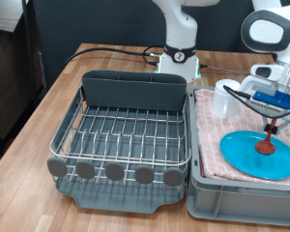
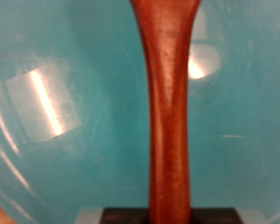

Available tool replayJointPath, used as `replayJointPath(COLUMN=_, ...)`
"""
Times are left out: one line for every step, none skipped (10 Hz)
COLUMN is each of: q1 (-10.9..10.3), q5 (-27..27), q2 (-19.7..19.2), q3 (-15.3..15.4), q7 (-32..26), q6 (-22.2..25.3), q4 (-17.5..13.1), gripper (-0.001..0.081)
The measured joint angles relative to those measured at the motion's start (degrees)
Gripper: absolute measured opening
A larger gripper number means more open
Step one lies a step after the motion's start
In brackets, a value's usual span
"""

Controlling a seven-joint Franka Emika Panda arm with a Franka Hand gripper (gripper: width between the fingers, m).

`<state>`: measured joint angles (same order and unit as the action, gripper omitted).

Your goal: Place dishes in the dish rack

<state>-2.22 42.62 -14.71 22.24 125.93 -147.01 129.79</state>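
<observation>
The bright-blue plate (image 1: 249, 157) lies flat on the pink checked cloth in the grey bin (image 1: 237, 201), at the exterior view's right. My gripper (image 1: 272, 116) hangs over the plate, shut on the handle of the reddish-brown wooden spoon (image 1: 268, 143). The spoon lies roughly flat with its bowl on or just above the plate. The wrist view shows the spoon handle (image 2: 170, 103) running down the middle over the plate (image 2: 65, 112). A small white cup (image 1: 222, 97) stands on the cloth behind the gripper. The silver wire dish rack (image 1: 121, 130) at the exterior view's left holds no dishes.
The rack's dark grey utensil box (image 1: 133, 90) stands along its far side, and round grey discs (image 1: 114, 172) line its near edge. The robot base (image 1: 179, 58) stands behind the rack, with black cables on the wooden table (image 1: 48, 106).
</observation>
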Motion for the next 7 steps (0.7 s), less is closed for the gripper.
replayJointPath(q1=0.3, q5=-2.6, q2=1.9, q3=0.6, q7=-2.7, q6=0.9, q4=0.2, gripper=0.0085)
replayJointPath(q1=0.5, q5=-5.9, q2=3.9, q3=1.0, q7=-5.6, q6=2.3, q4=0.4, gripper=0.0085)
replayJointPath(q1=0.5, q5=-9.0, q2=6.0, q3=1.2, q7=-7.8, q6=4.6, q4=0.5, gripper=0.0085)
replayJointPath(q1=0.5, q5=-11.9, q2=8.1, q3=1.3, q7=-9.3, q6=7.0, q4=0.6, gripper=0.0085)
replayJointPath(q1=0.5, q5=-13.9, q2=10.3, q3=1.3, q7=-10.4, q6=8.8, q4=0.8, gripper=0.0085)
replayJointPath(q1=0.5, q5=-15.1, q2=12.4, q3=1.3, q7=-11.0, q6=9.8, q4=2.1, gripper=0.0085)
replayJointPath(q1=0.4, q5=-15.0, q2=12.1, q3=1.3, q7=-11.0, q6=9.5, q4=2.1, gripper=0.0085)
